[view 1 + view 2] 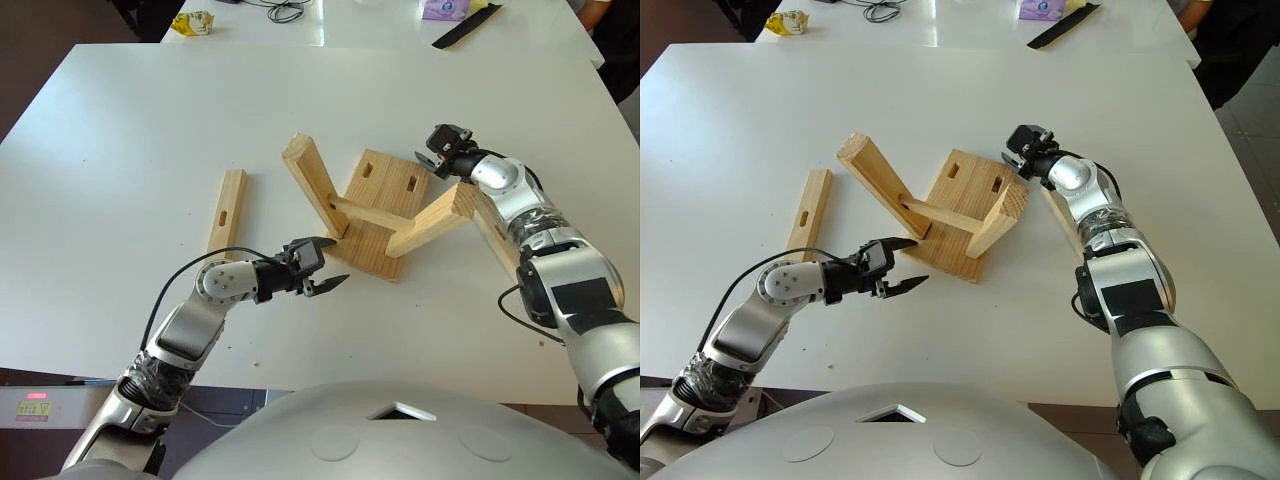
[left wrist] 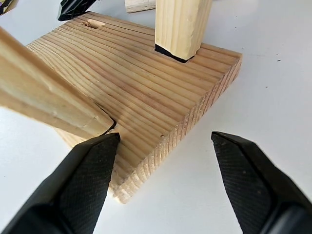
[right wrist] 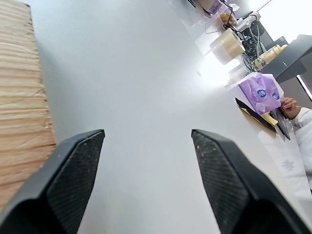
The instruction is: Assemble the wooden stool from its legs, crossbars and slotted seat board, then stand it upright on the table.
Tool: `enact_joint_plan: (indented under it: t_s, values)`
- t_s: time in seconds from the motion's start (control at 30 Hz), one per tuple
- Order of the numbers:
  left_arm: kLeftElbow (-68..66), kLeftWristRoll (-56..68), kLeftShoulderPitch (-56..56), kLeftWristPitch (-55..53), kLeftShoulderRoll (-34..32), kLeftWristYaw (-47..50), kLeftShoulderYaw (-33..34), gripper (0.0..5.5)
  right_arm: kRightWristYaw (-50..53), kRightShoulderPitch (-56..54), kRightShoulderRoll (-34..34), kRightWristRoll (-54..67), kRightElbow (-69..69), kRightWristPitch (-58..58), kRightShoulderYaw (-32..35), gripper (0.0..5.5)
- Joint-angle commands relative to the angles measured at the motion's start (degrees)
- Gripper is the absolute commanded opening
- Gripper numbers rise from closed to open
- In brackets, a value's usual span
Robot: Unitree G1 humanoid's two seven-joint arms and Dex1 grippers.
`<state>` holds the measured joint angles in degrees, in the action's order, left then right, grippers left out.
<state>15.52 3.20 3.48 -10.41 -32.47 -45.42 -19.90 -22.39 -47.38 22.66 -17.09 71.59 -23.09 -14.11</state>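
A broad white bench (image 1: 120,150) carries everything. Near its middle the slotted seat board (image 1: 385,190) lies flat, with two empty slots showing along its far edge. Two legs stand in its near side, both leaning: the left leg (image 1: 318,188) tilts away towards the robot's left, and the right leg (image 1: 430,225) slopes out low over the board's right edge. A thin crossbar (image 1: 375,213) runs between them just above the board. Well apart on the left, a loose leg (image 1: 227,212) with a slot cut in it lies flat on the bench. Another wooden piece (image 1: 493,240) lies on the bench to the right of the board, partly hidden under the right forearm, so I cannot tell which part it is. The left claw (image 1: 340,260) hangs low just off the board's near left corner. Its fingers (image 2: 83,185) are spread wide, with that corner between them and nothing gripped. The right claw (image 1: 432,155) sits beside the board's far right corner, close to the top end of the right leg. Its fingers (image 3: 73,175) are also parted, with only bare bench between them.
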Motion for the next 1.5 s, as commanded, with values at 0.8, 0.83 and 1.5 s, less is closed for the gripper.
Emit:
enact_joint_plan:
  t_s: [0.8,0.83,1.5]
  values:
    - [-11.6,-5.9,-3.5,5.3,-0.9,3.8,1.7,3.5,5.0,0.4,5.2,-5.0,-3.9,-3.5,-0.8,3.31]
    - [-11.8,-6.1,-3.7,5.4,-1.0,3.7,1.7,3.5,6.0,0.3,5.4,-5.8,-2.9,-3.4,-1.3,3.31]
    - [-13.7,-6.7,-5.4,6.5,-1.5,5.2,4.7,3.5,3.1,0.5,3.2,-7.8,-1.6,-12.5,-4.3,3.31]
